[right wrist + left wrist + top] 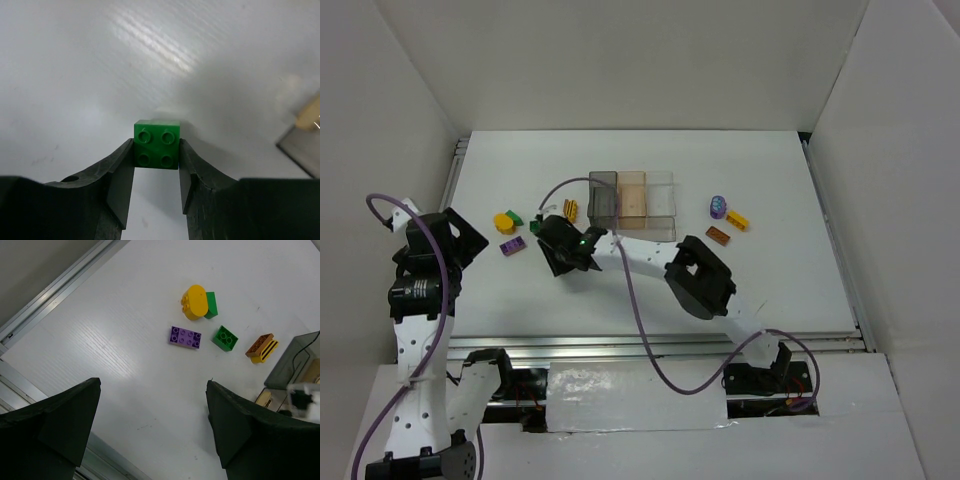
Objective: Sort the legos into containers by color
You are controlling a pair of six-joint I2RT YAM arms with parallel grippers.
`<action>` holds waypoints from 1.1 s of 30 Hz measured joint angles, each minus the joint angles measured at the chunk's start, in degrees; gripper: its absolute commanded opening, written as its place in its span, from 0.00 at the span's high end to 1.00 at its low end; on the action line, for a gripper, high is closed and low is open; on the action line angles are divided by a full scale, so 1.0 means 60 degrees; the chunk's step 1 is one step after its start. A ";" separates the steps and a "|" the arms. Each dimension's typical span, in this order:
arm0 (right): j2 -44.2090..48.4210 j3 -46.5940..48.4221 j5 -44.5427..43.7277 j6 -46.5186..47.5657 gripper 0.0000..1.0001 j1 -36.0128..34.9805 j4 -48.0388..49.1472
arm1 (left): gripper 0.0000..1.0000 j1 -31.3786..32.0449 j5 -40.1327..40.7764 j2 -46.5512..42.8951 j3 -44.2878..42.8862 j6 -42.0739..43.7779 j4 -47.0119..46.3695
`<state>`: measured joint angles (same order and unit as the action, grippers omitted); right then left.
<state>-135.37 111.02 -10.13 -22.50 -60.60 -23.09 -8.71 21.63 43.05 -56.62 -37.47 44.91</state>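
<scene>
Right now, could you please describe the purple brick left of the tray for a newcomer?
Start at the clear tray mid-table; a brick cluster lies to its left. The purple brick sits at the cluster's near end: flat, long, the only purple one there.

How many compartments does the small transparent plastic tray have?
4. In the far row: grey compartment left, tan compartment middle, small clear compartment right. Long clear compartment along the near side. None seems hidden.
</scene>
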 measured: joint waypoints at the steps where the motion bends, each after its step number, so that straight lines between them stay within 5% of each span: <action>1: 0.0535 -0.0528 -0.0033 0.0015 1.00 0.0004 -0.0015 | 0.00 0.0011 -0.0022 -0.0004 0.0000 0.0000 -0.0004; 12: 0.5974 -0.3417 -0.1198 -0.0204 1.00 0.1632 0.0579 | 0.00 0.0109 -0.0324 -0.0076 0.0113 0.0171 -0.0135; 23: 0.4437 -0.3912 -0.2004 -0.0608 0.98 0.3308 -0.0313 | 0.00 0.0404 -0.0845 -0.0055 0.0295 0.0433 -0.0430; 33: 0.3559 -0.3756 -0.2047 -0.1089 0.72 0.3293 -0.0576 | 0.00 0.0543 -0.0907 0.0076 0.0313 0.0481 -0.0441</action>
<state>-114.02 88.49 -22.41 -29.04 -40.84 -26.55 -5.45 16.19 43.51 -54.74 -34.59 42.26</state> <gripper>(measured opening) 0.436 0.994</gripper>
